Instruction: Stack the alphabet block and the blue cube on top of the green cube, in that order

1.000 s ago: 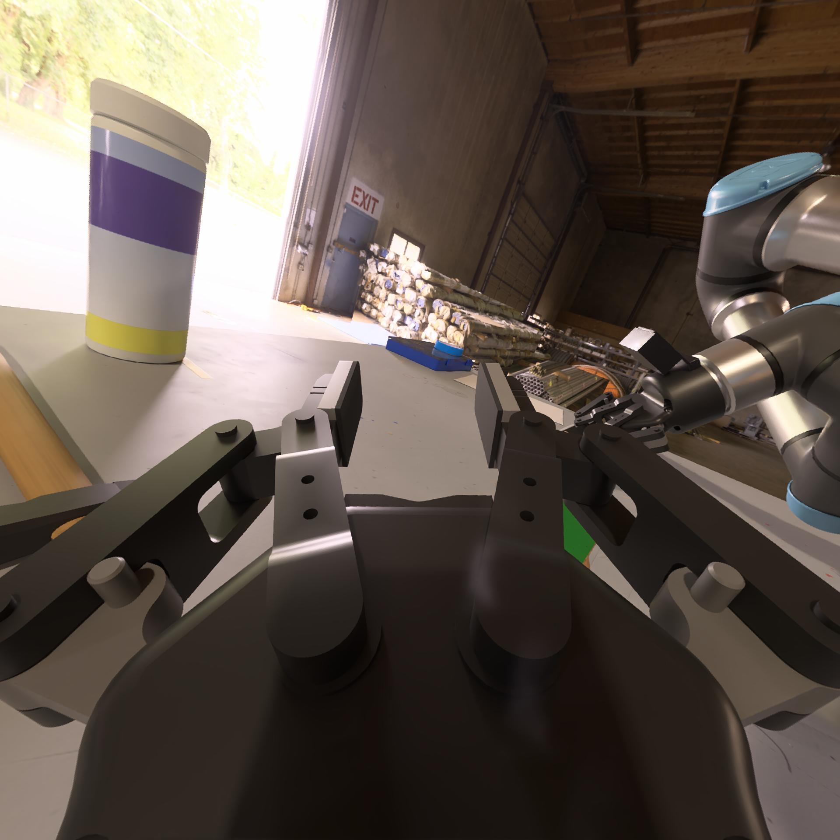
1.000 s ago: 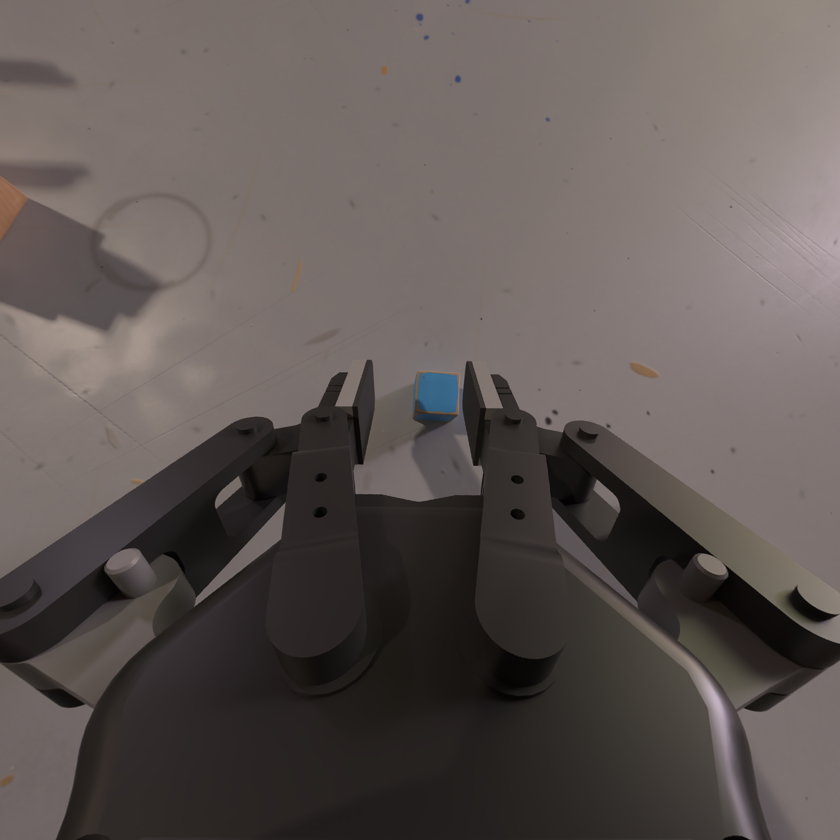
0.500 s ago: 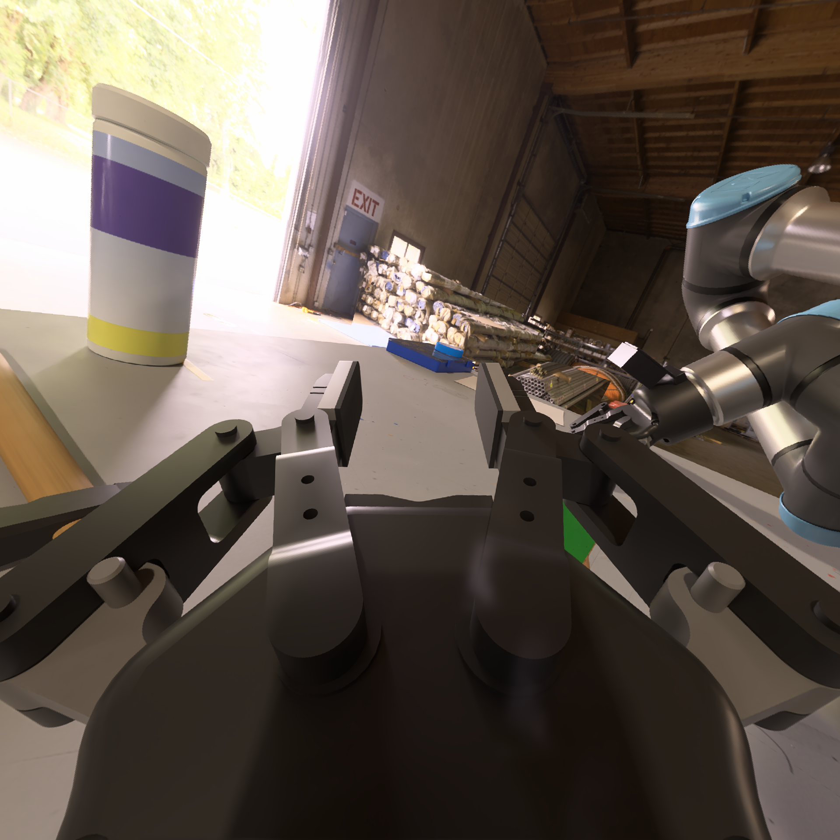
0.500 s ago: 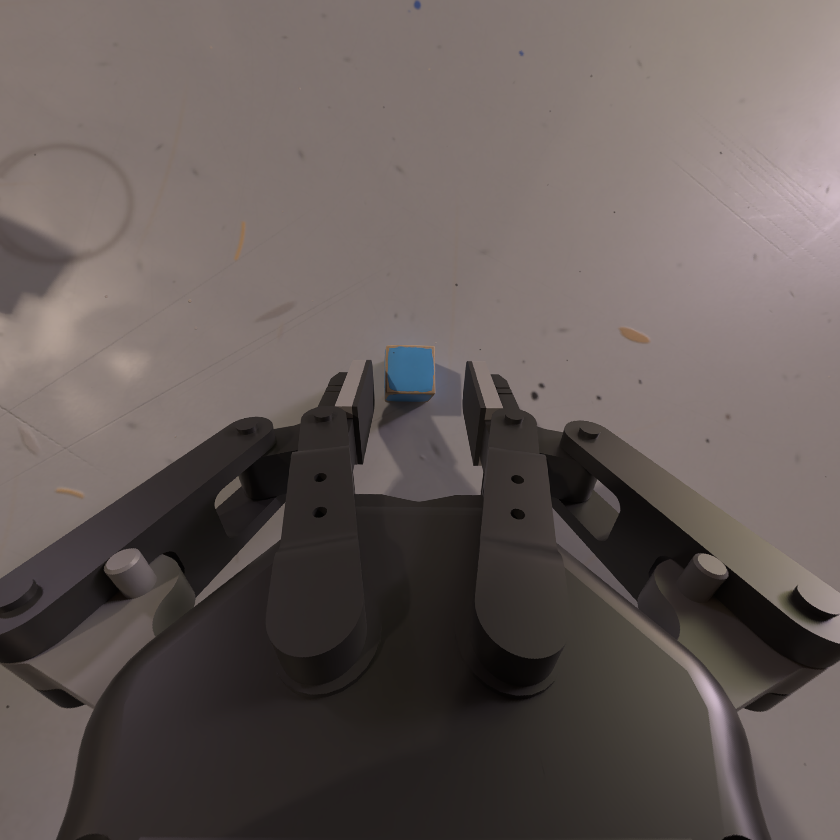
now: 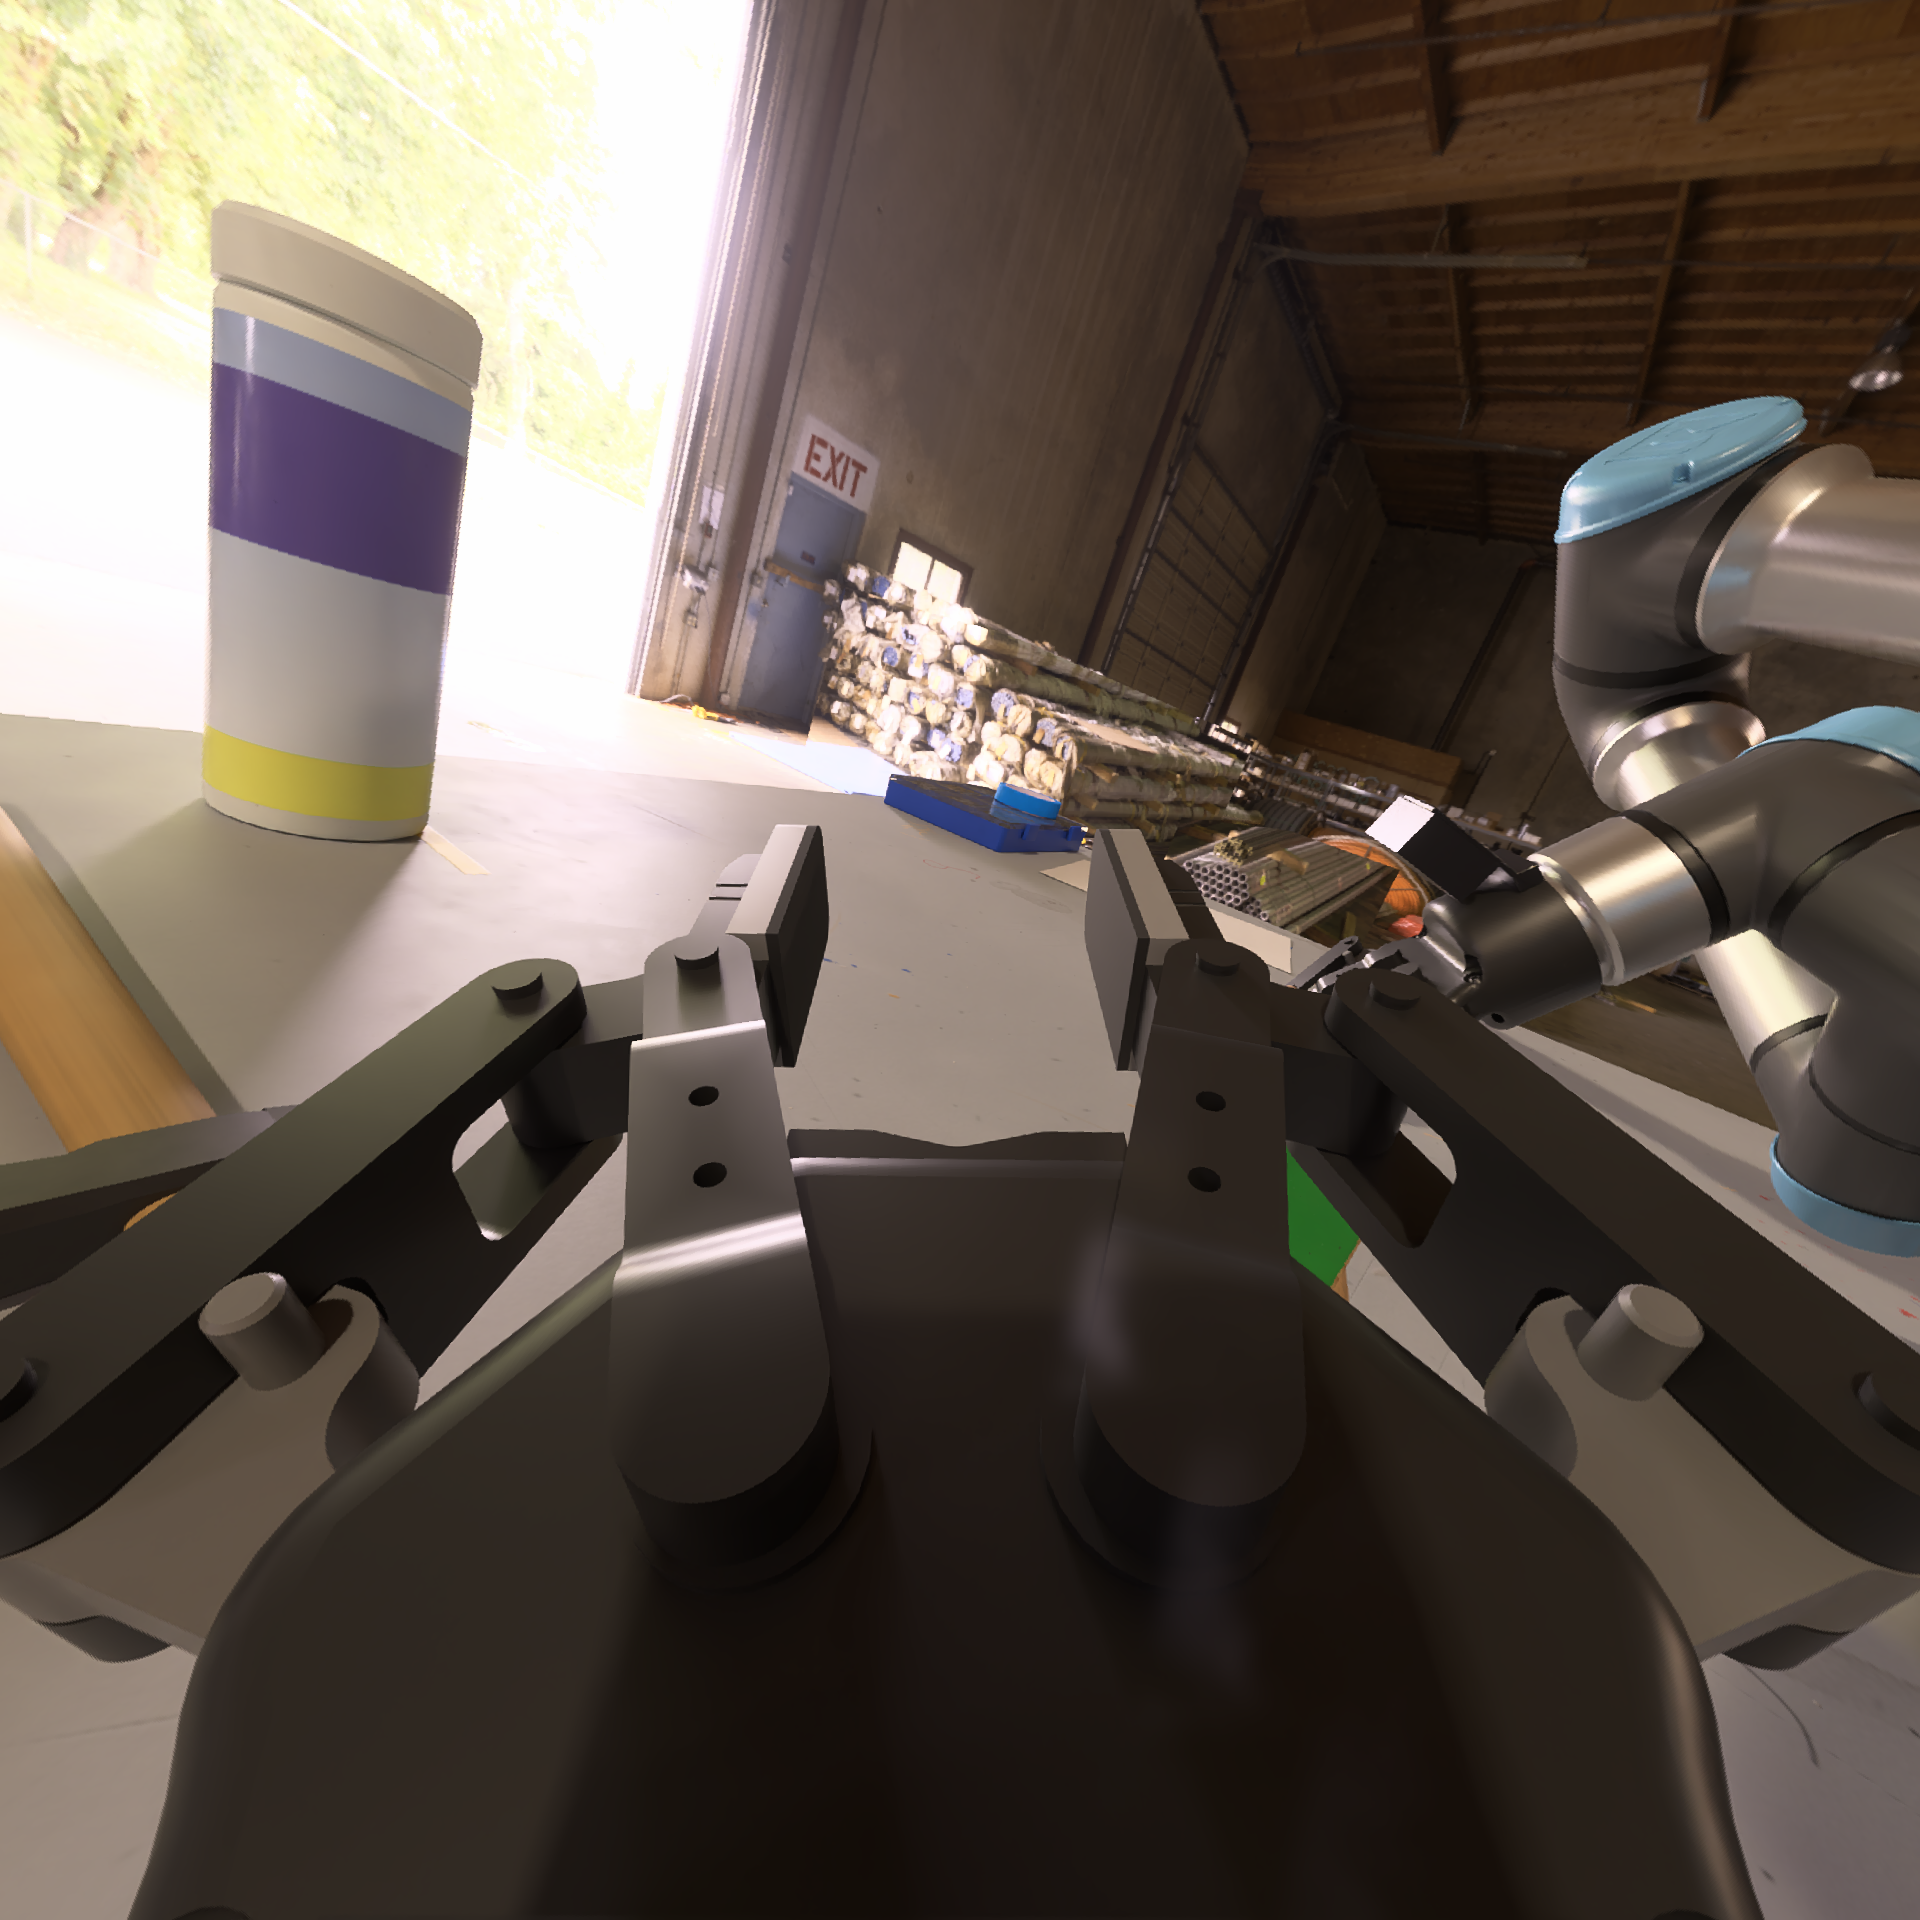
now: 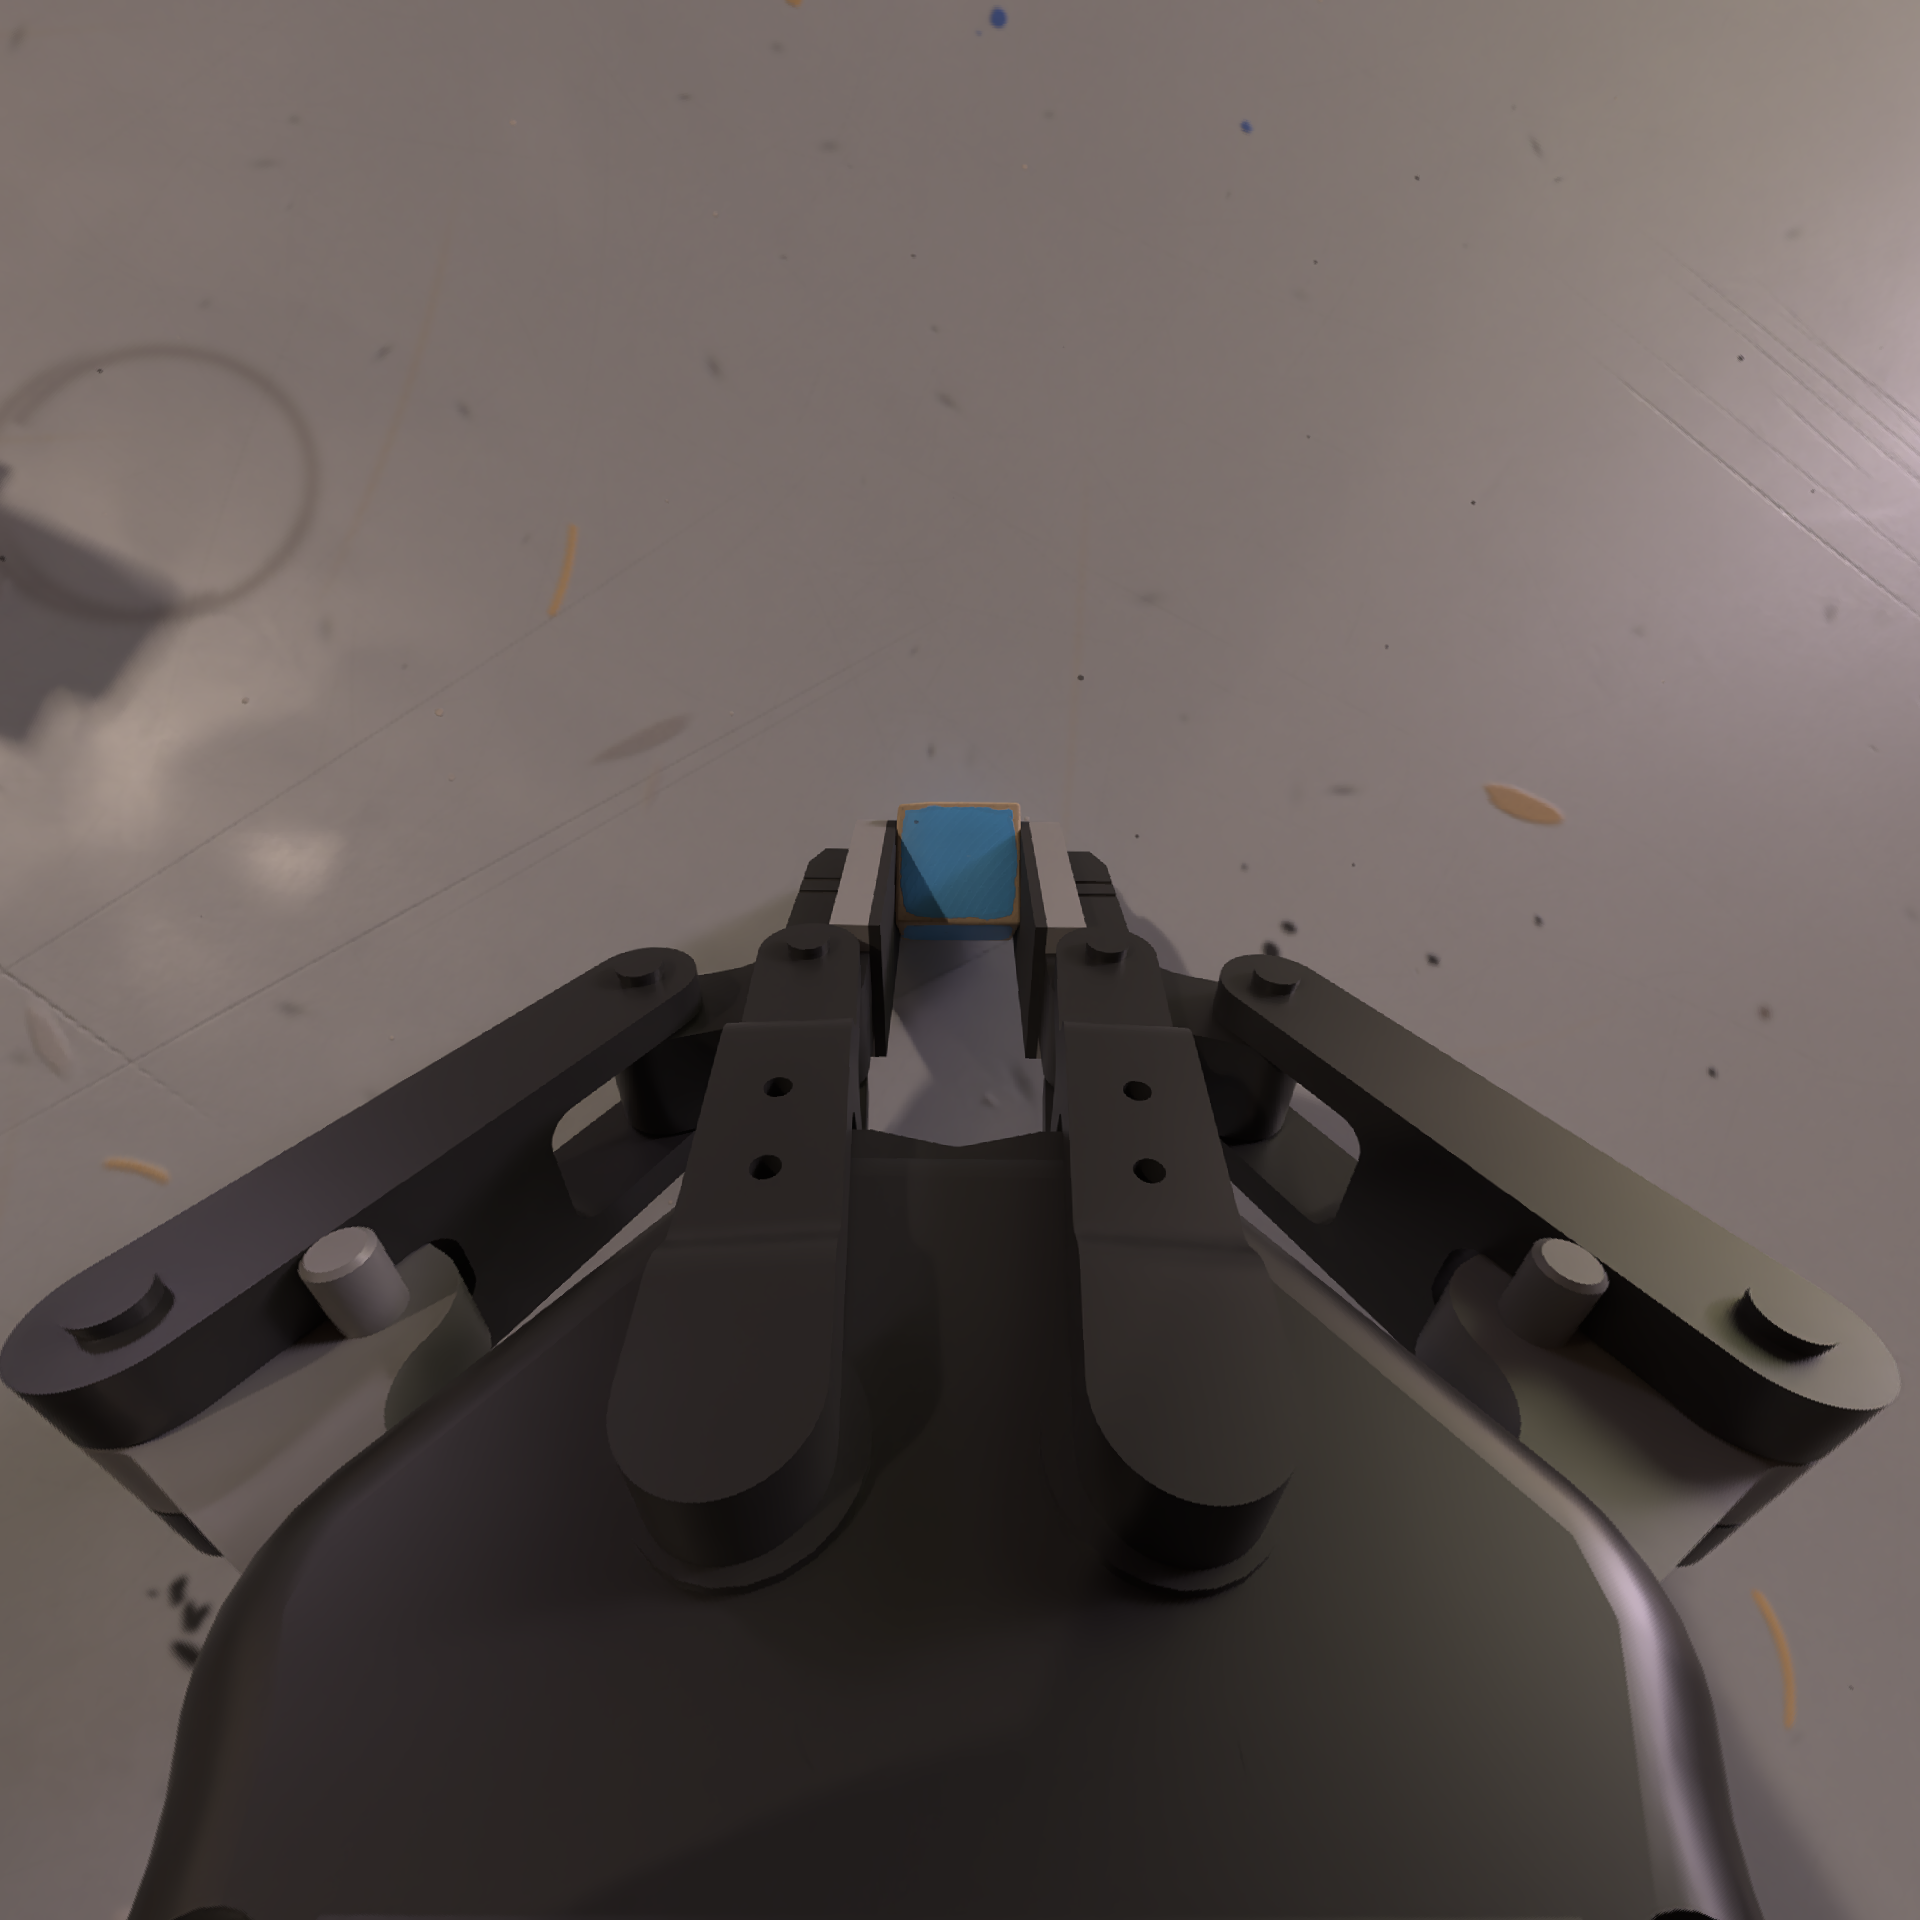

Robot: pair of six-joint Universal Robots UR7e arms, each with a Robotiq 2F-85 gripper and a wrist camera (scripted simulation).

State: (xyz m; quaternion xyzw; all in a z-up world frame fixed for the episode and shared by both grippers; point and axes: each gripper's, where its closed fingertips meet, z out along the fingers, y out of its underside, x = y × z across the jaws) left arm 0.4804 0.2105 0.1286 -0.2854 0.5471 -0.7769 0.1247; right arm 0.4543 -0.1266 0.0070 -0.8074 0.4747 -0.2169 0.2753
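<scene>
In the right wrist view my right gripper is shut on a small blue block with tan edges, which sits between the pads at the grey table. No letter shows on its top face. In the left wrist view my left gripper is open and empty above the table. A piece of the green cube shows behind its right finger linkage, with an orange sliver just below it. The right arm reaches down to the table at the right. No other blue cube is in view.
A tall white canister with purple and yellow bands stands at the far left of the table. A wooden piece lies at the left edge. The table's far edge runs behind my left fingertips.
My right gripper has come down around the blue block and its jaws have shut on it. In the left wrist view the right arm has lowered. My left gripper has not moved.
</scene>
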